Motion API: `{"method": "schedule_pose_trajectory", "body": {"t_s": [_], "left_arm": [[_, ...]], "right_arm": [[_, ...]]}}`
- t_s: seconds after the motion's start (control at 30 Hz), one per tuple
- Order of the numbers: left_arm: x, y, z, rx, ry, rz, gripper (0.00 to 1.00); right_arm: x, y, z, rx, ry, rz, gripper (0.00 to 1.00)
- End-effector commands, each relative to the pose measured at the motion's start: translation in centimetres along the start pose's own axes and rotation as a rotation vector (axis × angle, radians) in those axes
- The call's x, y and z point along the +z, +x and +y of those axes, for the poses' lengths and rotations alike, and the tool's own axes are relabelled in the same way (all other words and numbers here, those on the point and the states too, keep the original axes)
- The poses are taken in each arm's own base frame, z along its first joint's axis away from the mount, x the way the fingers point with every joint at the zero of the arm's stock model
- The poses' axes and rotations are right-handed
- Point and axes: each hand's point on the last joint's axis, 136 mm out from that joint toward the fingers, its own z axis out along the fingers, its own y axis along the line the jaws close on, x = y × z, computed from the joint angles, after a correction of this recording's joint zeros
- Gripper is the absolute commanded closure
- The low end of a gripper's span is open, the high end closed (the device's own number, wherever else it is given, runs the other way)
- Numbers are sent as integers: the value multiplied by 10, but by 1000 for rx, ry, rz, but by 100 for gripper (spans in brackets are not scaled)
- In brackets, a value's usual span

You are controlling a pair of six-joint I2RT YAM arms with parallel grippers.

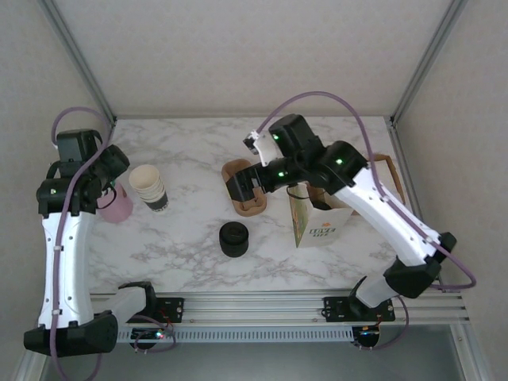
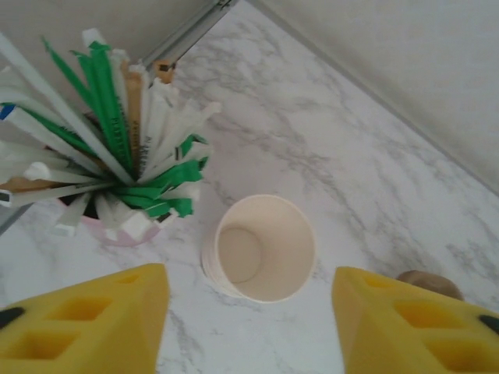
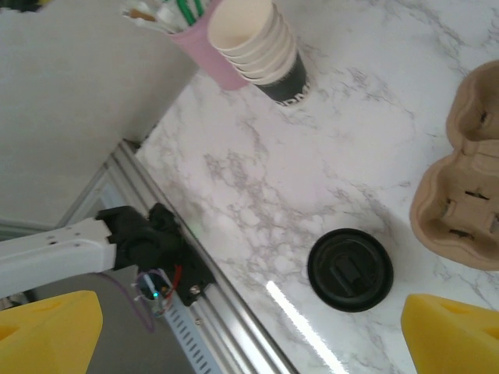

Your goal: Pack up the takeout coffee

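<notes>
Left tool point(image 2: 249, 305): yellow fingers point(image 2: 86, 319) wide apart, nothing between them, hanging clear of everything. Straight below, in the gap between those fingers, a stack of lidless paper cups point(image 2: 263, 249), cream inside, dark outer wall, upright on the white, grey-veined marble surface point(image 1: 190, 242). Just beside the stack, on the side of the finger at the left of the wrist view, a pink round holder point(image 3: 210, 61) crammed with green and white paper-wrapped sticks point(image 2: 117, 140). Holder and stack close together; touching or not, cannot tell.

Right tool point(image 3: 251, 331): fingers likewise wide apart, gripping nothing, up off the surface. Below it, nearer the finger at the right of the wrist view, a squat stack of round black plastic lids point(image 3: 349, 269), flat on the surface; cannot tell how many. Out past that same finger, a brown moulded-pulp cup carrier point(image 3: 468, 202), wells facing up; in the top view, lying right under the tool. Farther off on that side, an upright cream paper bag with green print point(image 1: 317, 226), mouth open upward, near the carrier.

Takeout coffee: parts lying separate, cup in the stack under the left tool, lid in the stack under the right tool, the two stacks well apart.
</notes>
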Motion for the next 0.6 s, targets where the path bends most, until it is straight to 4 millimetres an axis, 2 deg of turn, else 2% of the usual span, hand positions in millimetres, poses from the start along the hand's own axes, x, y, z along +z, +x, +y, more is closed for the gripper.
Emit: {"method": "schedule_pose_trajectory", "body": {"t_s": [0.0, 0.23, 0.47, 0.57], "left_arm": [[12, 8, 19, 39, -98, 52, 52], [32, 15, 32, 65, -192, 98, 64], [58, 15, 38, 91, -259, 125, 74], [70, 17, 37, 93, -269, 134, 74]], "right_arm": [[5, -2, -8, -23, 60, 14, 1], [27, 2, -22, -22, 88, 61, 1], [31, 4, -32, -9, 91, 63, 1], [31, 5, -34, -5, 92, 64, 1]]}}
